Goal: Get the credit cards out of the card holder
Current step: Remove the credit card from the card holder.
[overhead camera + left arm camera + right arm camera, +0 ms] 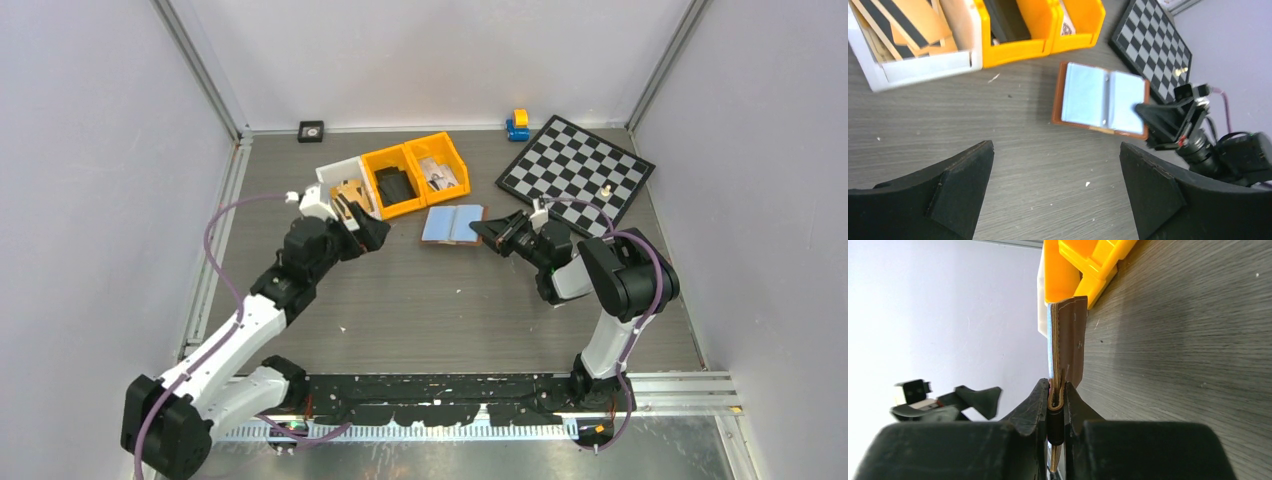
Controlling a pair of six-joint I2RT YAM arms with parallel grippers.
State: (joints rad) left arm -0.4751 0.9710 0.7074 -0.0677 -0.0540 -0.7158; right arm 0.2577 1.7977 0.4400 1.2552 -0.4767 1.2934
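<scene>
The reddish-brown card holder [452, 224] is held open above the table, its pale blue inside facing up [1100, 98]. My right gripper [490, 232] is shut on its right edge; the wrist view shows the leather edge [1070, 340] pinched between the jaws [1057, 395]. The left gripper [365, 228] hovers to the left of the holder, near the bins, open and empty [1055, 147]. A few credit cards [440, 172] with dark print lie in the right yellow bin. Whether any cards sit in the holder's sleeves I cannot tell.
Behind the holder stand a white bin [345, 190] of tan wooden pieces, a yellow bin [395, 183] with a black object and the second yellow bin [455, 160]. A chessboard [578, 172] lies back right, with a small yellow-blue toy [518, 124] behind it.
</scene>
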